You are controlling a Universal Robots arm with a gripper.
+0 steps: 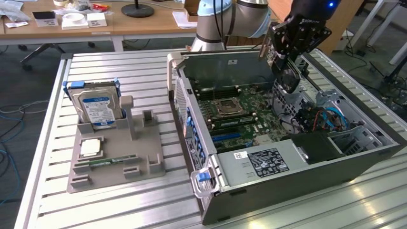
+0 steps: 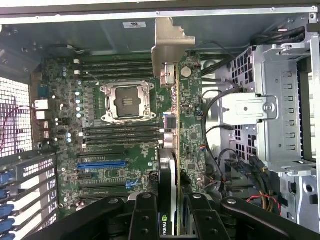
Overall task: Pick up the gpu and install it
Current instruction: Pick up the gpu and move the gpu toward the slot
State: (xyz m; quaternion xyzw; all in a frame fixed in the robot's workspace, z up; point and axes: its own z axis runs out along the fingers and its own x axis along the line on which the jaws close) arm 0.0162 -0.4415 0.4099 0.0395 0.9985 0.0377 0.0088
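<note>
Gripper (image 2: 167, 212), narrowed onto gpu (image 2: 190, 125), card held edge-on with silver bracket (image 2: 167, 42) at far end. Picking up: done. Hanging over open computer case (image 1: 305, 176), above motherboard (image 2: 65, 100), not seated in any slot; blue slot (image 2: 102, 163) bare. Installing: left to do. Beyond, on table (image 1: 127, 67): grey holder (image 1: 146, 167) with hard drive (image 1: 98, 107) standing in it.

Robotics lab or workshop: slotted aluminium worktable (image 1: 127, 67) under the gripper (image 1: 286, 67), opened desktop tower case (image 1: 299, 186) directly below it, grey fixture tray (image 1: 114, 177) with a hard drive (image 1: 98, 107) well off to one side, wooden office desks (image 1: 146, 25) and floor cables (image 1: 9, 114) beyond.
</note>
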